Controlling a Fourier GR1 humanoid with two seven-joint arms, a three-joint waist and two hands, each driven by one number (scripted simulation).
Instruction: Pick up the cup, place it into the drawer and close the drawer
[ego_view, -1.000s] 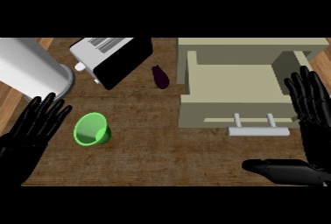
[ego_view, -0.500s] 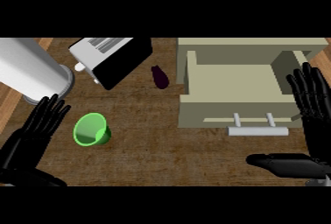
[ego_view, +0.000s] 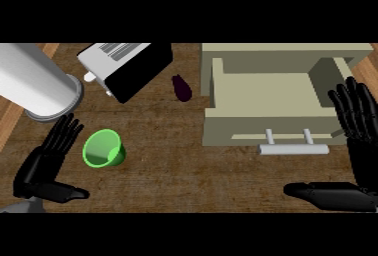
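Green cup (ego_view: 103, 149) stands upright near-left, likely light, rigid, slick | take it round the wall | left hand (ego_view: 46, 165) beside it, fingers straight, empty | right hand (ego_view: 353, 150) relaxed by open drawer (ego_view: 266, 92).

Inventory, head view:

- Cup (ego_view: 103, 148): one, green.
- Drawer (ego_view: 275, 105): one, beige, open, fitted with one bar handle (ego_view: 293, 149) on two posts.
- Toaster (ego_view: 127, 65): one, white and black, with two slots on top.
- Cylinder (ego_view: 35, 82): one, large, grey-white metal.
- Eggplant (ego_view: 181, 87): one, small, dark purple.
- Hands: two, black, being one left hand (ego_view: 49, 161) and one right hand (ego_view: 357, 131).
- Table (ego_view: 192, 175): one, wood-grained, carrying the lot.
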